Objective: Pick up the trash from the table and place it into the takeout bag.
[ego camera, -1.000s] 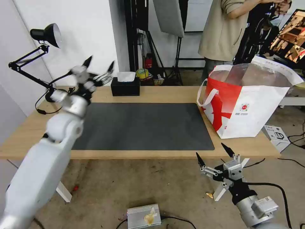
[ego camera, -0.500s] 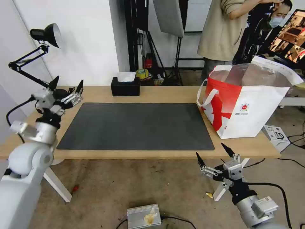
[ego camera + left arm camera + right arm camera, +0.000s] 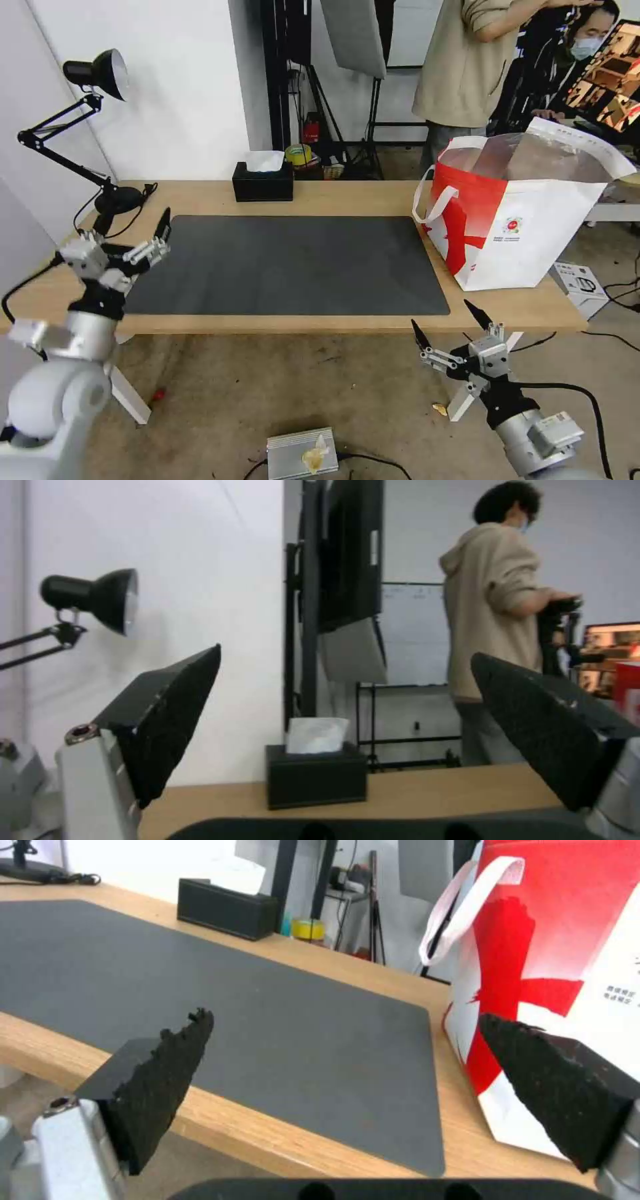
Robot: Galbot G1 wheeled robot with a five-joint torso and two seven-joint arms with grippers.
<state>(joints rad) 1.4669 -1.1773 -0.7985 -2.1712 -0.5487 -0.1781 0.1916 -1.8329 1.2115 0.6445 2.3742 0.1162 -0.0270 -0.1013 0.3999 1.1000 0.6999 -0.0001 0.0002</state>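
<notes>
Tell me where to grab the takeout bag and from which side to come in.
Grip the white loop handle on the takeout bag, probably coming from the mat side. The loop hangs free off the bag's red end panel, facing the dark mat, so fingers can close around the strap. The bag's walls are wide, flat and soft, a poor hold. The right tool, open below the table edge, is nearest.

Light: we see even, bright indoor lighting.
Shadows: we find them soft under the table (image 3: 333,323).
Blur: our left wrist view looks soft.
Edges: our head view bends outward.
</notes>
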